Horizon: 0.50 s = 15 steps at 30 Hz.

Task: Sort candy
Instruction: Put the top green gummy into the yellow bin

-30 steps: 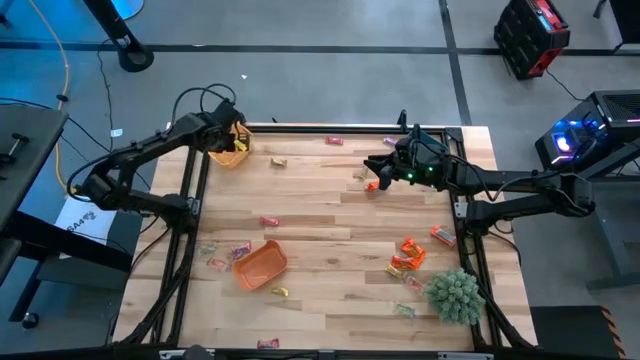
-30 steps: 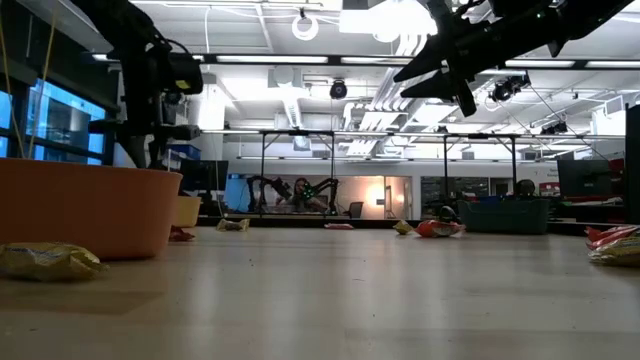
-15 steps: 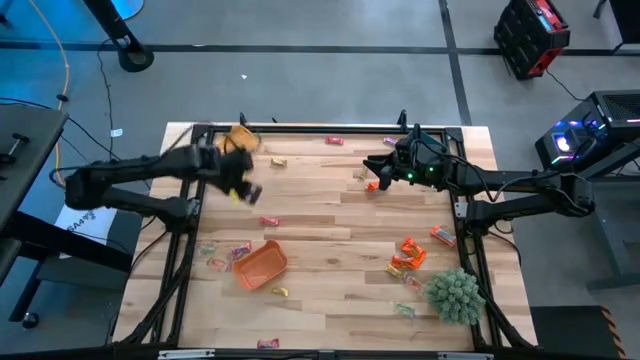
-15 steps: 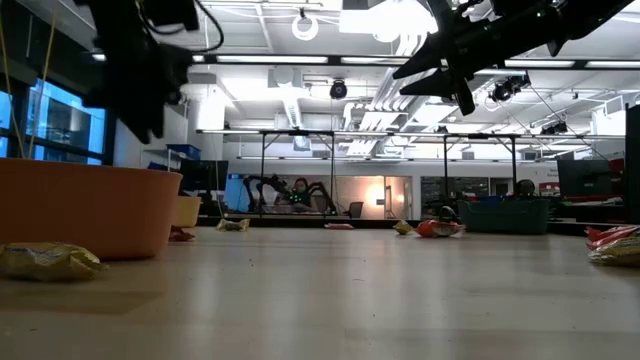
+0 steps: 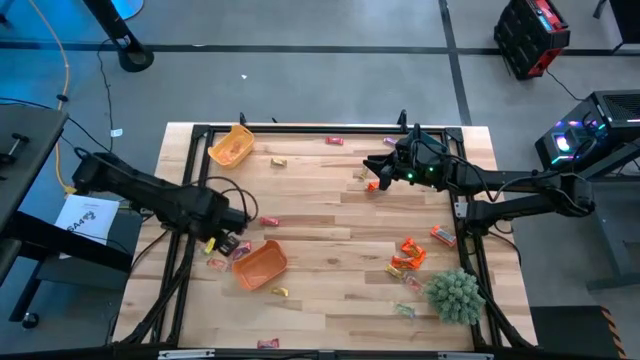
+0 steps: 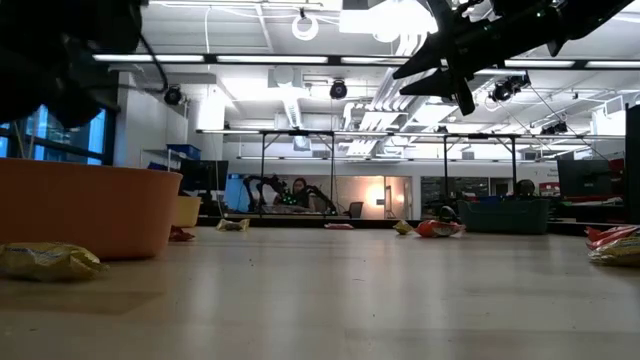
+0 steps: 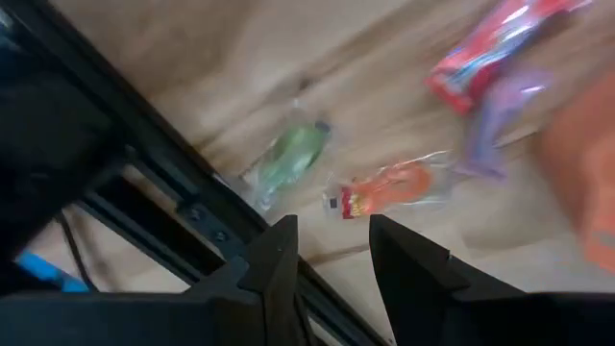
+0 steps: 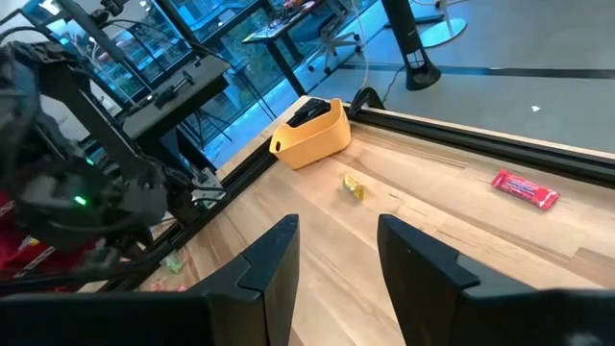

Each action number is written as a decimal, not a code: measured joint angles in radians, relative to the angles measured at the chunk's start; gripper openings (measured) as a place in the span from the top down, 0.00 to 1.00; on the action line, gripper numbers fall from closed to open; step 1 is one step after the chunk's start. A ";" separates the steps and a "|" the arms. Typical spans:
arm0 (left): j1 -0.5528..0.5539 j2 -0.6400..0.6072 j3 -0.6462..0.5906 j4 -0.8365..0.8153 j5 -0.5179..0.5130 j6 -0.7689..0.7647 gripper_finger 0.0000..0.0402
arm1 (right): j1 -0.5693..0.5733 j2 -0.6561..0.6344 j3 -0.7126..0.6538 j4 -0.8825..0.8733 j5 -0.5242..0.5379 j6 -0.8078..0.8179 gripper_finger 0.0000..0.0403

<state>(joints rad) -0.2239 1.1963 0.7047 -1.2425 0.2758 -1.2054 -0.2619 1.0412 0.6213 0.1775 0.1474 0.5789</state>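
Small wrapped candies lie scattered on the wooden table (image 5: 320,215). My left gripper (image 5: 223,243) hangs open just left of the orange tray (image 5: 260,265). In its wrist view the gripper (image 7: 332,231) is above a green candy (image 7: 288,159) and an orange candy (image 7: 389,187), close to the table's left frame rail. My right gripper (image 5: 372,172) hovers open, high over the far right part of the table, above an orange candy (image 5: 372,185). Nothing sits between its fingers (image 8: 336,231).
A yellow tray (image 5: 231,147) stands at the far left corner. The spiky green plant ball (image 5: 455,295) sits near the right near corner, beside a cluster of orange candies (image 5: 408,255). A black frame rail (image 5: 190,200) borders the table. The middle boards are bare.
My left arm has swung from over the yellow tray at the far left corner toward the near edge. It has dropped low over the candies left of the orange tray. The right arm has kept still.
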 joint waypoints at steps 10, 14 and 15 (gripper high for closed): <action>0.021 0.163 0.007 0.027 -0.006 0.125 0.64 | -0.002 0.000 0.000 0.000 0.001 0.006 0.66; 0.021 0.251 0.007 0.050 0.040 0.291 0.64 | -0.002 0.000 0.000 0.000 0.008 0.000 0.66; 0.021 0.274 0.008 0.054 0.042 0.337 0.64 | -0.002 0.000 0.000 0.000 0.009 -0.001 0.66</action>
<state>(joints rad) -0.2027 1.4698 0.7126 -1.1884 0.3174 -0.8680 -0.2638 1.0416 0.6212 0.1776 0.1562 0.5781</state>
